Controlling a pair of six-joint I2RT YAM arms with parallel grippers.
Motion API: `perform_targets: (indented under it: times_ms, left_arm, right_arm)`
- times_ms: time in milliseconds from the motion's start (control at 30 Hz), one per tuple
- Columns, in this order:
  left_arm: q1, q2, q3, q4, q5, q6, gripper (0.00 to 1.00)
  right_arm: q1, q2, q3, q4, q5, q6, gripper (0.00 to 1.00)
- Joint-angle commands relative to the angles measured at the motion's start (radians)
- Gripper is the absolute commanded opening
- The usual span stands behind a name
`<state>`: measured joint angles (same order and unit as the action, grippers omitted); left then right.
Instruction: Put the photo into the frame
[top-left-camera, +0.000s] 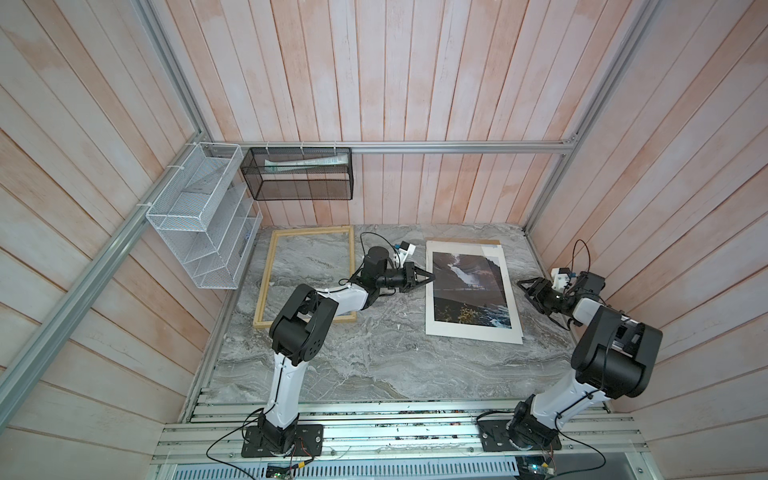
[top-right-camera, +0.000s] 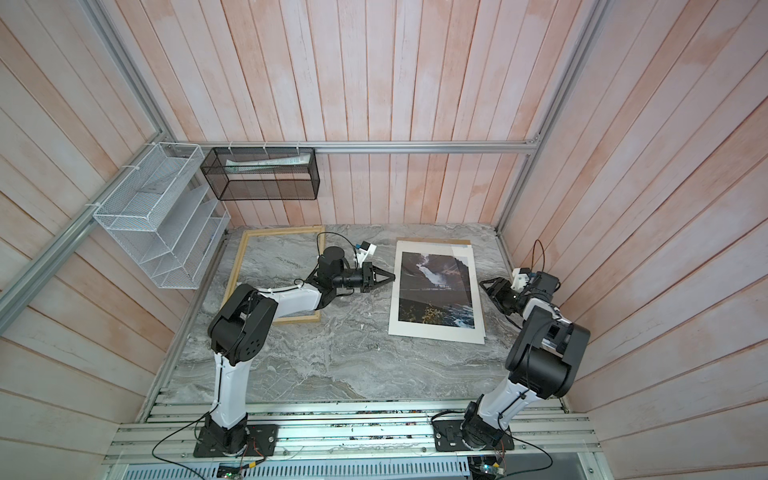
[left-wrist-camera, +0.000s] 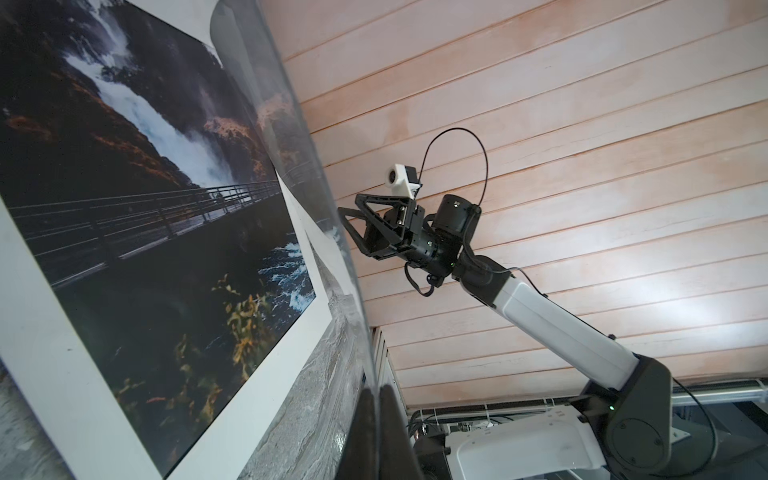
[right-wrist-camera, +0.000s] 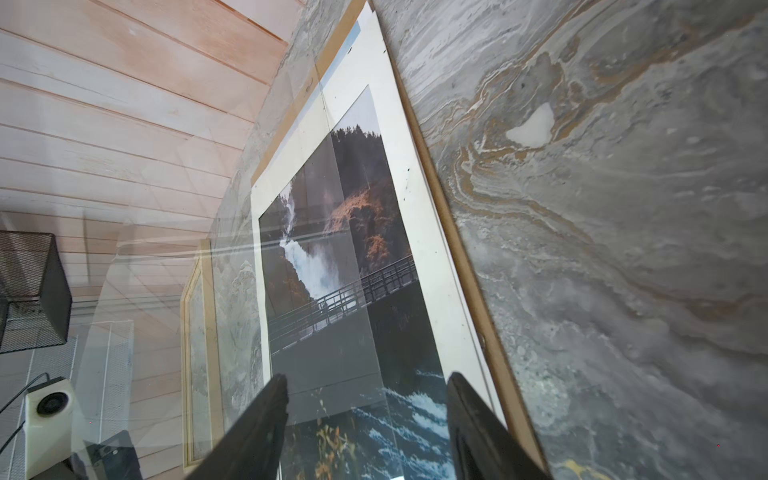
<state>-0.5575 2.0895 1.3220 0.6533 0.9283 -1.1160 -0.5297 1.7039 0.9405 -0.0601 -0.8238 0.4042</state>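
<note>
A: Where is the photo, and why does it lie there?

B: On the grey marbled tabletop (top-left-camera: 374, 365), the large frame of thin pale wood (top-left-camera: 311, 230) lies flat at the left, well apart from the photo. The large white-bordered photo with the dark waterfall picture (top-left-camera: 465, 286) lies face up at the right, on a brown fibreboard panel (top-left-camera: 457, 240). So it is not yet in the frame.

A: And what do the arms do?

B: A thin clear flexible sheet (left-wrist-camera: 266, 91) covers the photo. The left gripper (top-left-camera: 432, 276) is closed on the edge of this sheet and bends it upward, I think in order to uncover the photo. The right gripper (right-wrist-camera: 366, 377) hovers at the opposite side with jaws apart, holding nothing. It is probably ready to take the sheet or to press the photo down.
</note>
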Motion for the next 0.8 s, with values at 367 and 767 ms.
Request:
perform_targets:
  times_ms: [367, 767]
  left_arm:
    - [0.041, -0.097, -0.114, 0.244, 0.125, -0.049, 0.00]
    - [0.041, -0.102, -0.128, 0.314, 0.163, -0.071, 0.00]
  right_arm:
    - [0.109, 0.031, -0.098, 0.350, -0.237, 0.213, 0.72]
    - [0.135, 0.097, -0.100, 0.354, -0.218, 0.204, 0.73]
